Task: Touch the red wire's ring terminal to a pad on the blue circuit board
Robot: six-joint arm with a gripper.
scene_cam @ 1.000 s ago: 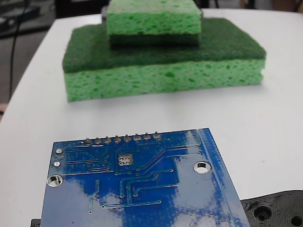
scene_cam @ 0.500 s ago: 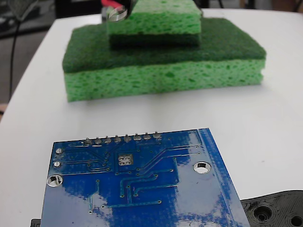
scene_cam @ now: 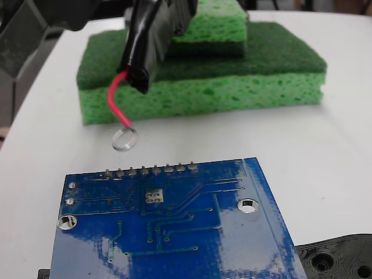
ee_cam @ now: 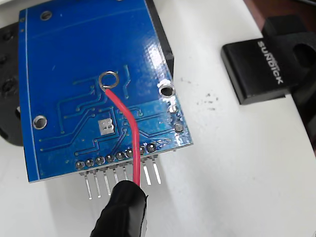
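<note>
Nearest the fixed camera lies one blue circuit board (scene_cam: 168, 224), flat on the white table (scene_cam: 325, 151), with one black plastic plate (scene_cam: 340, 256) poking out from under its right corner. On the board, just this side of its row of eight grey solder blobs (scene_cam: 150, 171), sits the single pad (scene_cam: 153, 196), a small silvery square with four dark dots. Beyond the blob row, in the air above the table and clear of the board, hangs one ring terminal (scene_cam: 124, 139) at the end of the one red wire (scene_cam: 115, 106), which curves up into a thick black sleeve (scene_cam: 141, 55). The gripper above that sleeve is cropped and blurred, so its opening cannot be told. In the wrist view the ring (ee_cam: 108, 80) overlaps the board straight above the pad (ee_cam: 105, 126). Farthest back, two green sponges (scene_cam: 200, 75) are stacked, the smaller on the larger.
</note>
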